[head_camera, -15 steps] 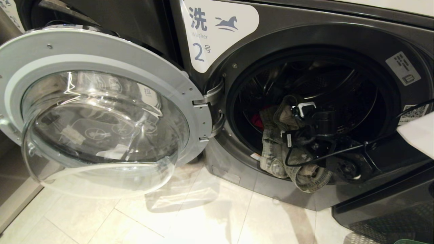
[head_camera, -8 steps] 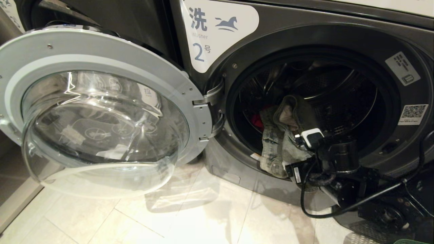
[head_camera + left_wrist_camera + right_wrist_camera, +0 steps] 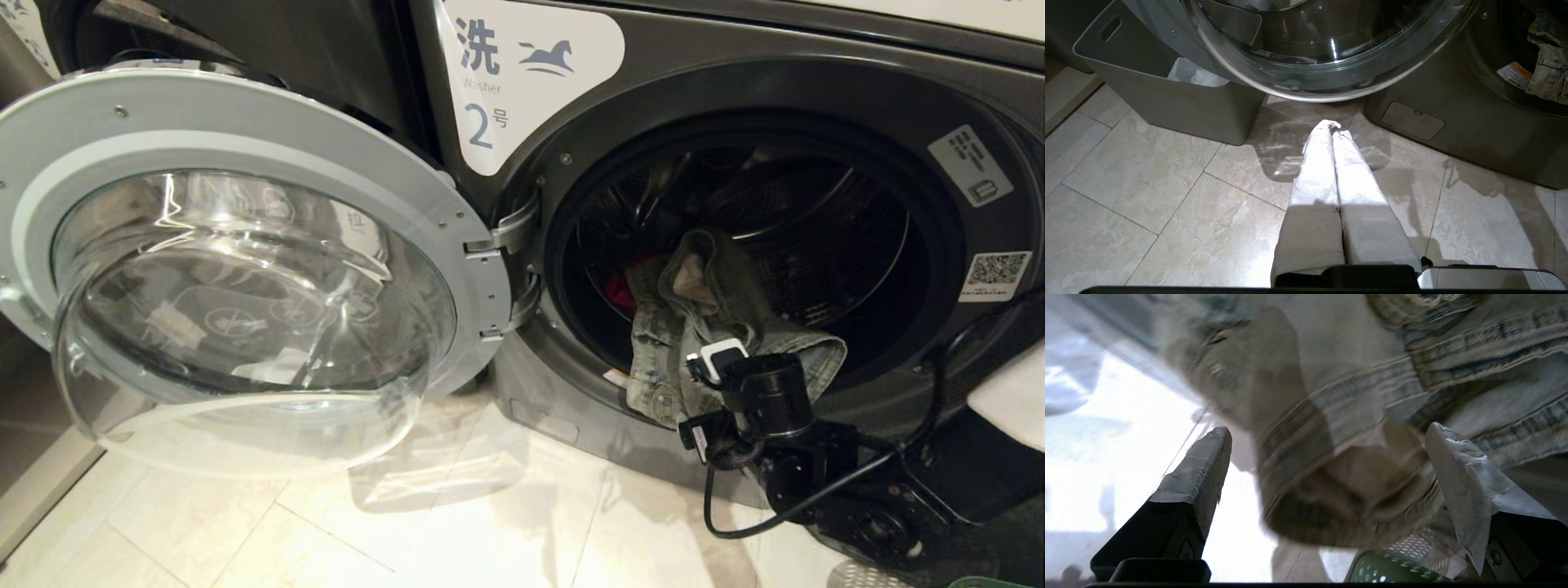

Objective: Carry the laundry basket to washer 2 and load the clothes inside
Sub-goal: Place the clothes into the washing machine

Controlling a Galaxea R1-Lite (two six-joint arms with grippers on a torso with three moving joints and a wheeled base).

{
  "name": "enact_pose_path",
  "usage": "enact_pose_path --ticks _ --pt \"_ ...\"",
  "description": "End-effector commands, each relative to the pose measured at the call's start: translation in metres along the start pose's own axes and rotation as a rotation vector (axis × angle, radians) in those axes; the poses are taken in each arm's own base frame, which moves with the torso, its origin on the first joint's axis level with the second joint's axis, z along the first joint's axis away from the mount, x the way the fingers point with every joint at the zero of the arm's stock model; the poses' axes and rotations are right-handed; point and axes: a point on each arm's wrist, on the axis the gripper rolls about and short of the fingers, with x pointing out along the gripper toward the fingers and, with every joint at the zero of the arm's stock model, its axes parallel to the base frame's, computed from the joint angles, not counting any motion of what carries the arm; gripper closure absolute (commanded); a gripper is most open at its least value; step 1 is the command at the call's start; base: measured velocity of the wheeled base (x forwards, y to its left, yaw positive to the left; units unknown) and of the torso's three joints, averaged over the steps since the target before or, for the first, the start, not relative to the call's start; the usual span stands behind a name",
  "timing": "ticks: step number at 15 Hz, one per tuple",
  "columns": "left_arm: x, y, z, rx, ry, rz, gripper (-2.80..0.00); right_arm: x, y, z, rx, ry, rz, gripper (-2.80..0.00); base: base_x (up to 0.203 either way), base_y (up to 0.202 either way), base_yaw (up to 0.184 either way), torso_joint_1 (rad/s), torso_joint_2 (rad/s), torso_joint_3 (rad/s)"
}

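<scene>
Washer 2 stands with its door swung open to the left. A grey-green denim garment hangs over the drum's front lip, half inside and half outside. A red garment lies behind it in the drum. My right gripper sits low at the drum mouth against the hanging denim. In the right wrist view it is open, and the denim hem hangs loose between its fingers. The green laundry basket shows below. My left gripper is shut and empty above the floor.
A plain grey bin with a white bag stands on the tiled floor behind the open door. The glass door bowl juts out low over the floor on the left. The washer's lower panel is to the right of the left gripper.
My right gripper has drawn back out of the drum to the lip. The denim garment stays draped there, and a fold of it now lies on the lip to the right.
</scene>
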Motion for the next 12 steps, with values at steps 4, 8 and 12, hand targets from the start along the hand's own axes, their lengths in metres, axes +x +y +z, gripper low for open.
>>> enact_pose_path --ticks 4,8,12 --pt "0.0 0.0 0.0 -0.001 0.0 0.0 0.0 0.06 0.001 0.002 0.02 0.018 -0.087 -2.8 0.0 0.0 0.0 0.0 0.0 0.0" --pt "0.0 0.0 0.0 -0.001 0.0 0.0 0.0 0.08 -0.005 0.015 0.017 -0.011 -0.125 0.0 0.0 0.0 0.0 0.0 0.0 0.0" --pt "0.0 0.0 0.0 -0.001 0.0 0.0 0.0 0.078 -0.002 0.014 -0.003 0.006 -0.115 0.0 0.0 0.0 0.0 0.0 0.0 0.0"
